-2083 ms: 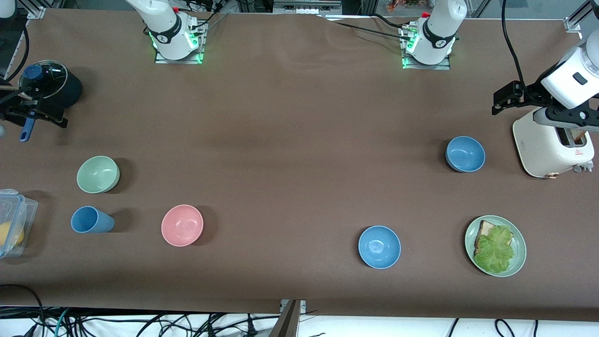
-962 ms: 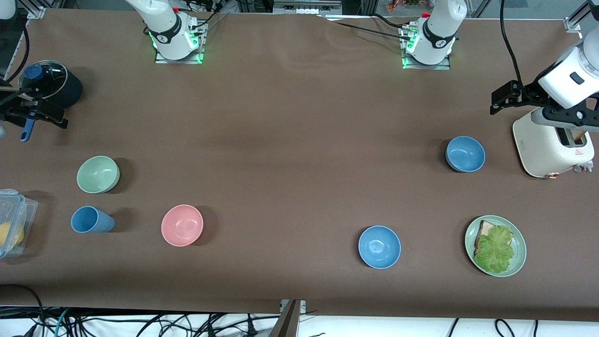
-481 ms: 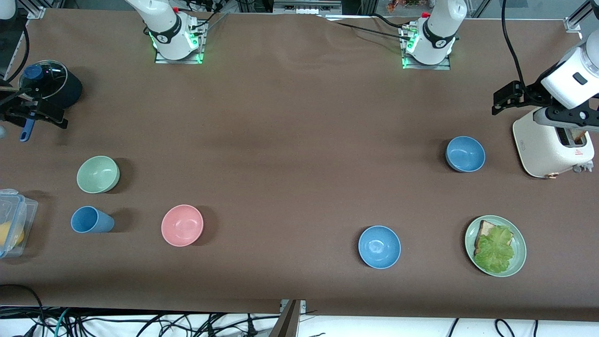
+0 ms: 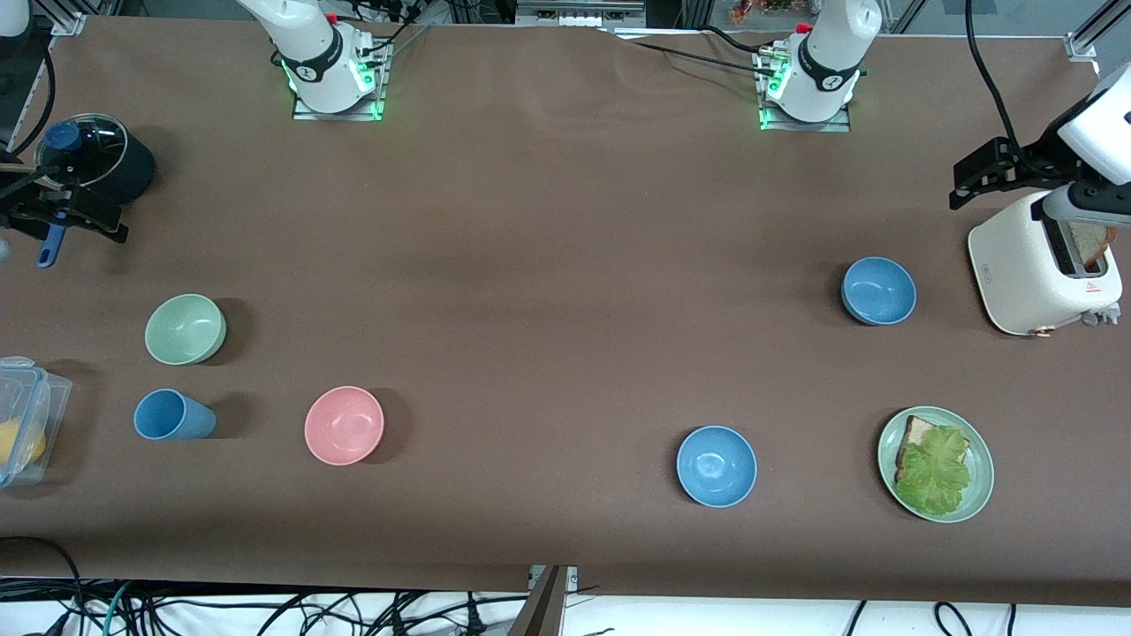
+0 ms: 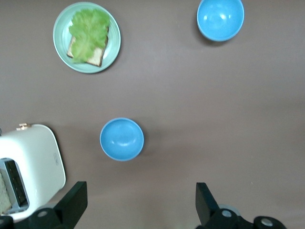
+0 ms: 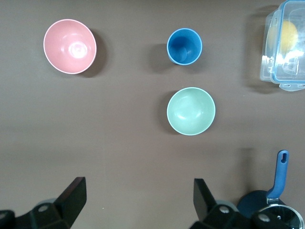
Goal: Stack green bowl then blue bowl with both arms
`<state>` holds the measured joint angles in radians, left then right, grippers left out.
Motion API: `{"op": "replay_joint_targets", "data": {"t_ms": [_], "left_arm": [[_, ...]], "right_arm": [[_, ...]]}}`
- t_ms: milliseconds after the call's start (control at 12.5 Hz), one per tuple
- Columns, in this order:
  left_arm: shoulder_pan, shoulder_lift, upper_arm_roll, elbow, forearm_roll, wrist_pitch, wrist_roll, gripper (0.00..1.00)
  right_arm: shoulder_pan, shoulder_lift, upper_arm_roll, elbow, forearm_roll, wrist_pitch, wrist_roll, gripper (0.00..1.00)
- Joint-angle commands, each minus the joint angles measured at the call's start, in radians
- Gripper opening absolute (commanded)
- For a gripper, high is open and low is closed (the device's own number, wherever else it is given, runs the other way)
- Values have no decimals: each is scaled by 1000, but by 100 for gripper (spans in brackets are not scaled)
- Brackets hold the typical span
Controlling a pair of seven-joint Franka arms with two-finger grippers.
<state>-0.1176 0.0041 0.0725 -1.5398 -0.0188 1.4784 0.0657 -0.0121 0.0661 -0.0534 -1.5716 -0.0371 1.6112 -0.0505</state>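
Front view: light, rigid, slick green bowl (image 4: 185, 329) at nine o'clock is best pinched by its rim; right gripper (image 6: 138, 188) over pot (image 4: 124, 168), left gripper (image 5: 140, 191) over toaster (image 4: 1025, 274), are spread wide, empty.

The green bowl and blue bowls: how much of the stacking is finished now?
Nothing is stacked. The green bowl and both blue bowls sit apart and empty. In hand: nothing; the left gripper and right gripper are open. Both stacking steps remain.
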Motion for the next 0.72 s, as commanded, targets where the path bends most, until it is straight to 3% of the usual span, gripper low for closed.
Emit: {"op": "replay_joint_targets", "data": {"t_ms": [0,641], "left_arm": [[-1,14,-23,27,-6,-32,6,100],[12,34,-19,38,5,-27,8,100]], "right_arm": [[-14,6,7,18,11,-2,-14,99],[-12,8,7,16,11,-2,-2,99]]}}
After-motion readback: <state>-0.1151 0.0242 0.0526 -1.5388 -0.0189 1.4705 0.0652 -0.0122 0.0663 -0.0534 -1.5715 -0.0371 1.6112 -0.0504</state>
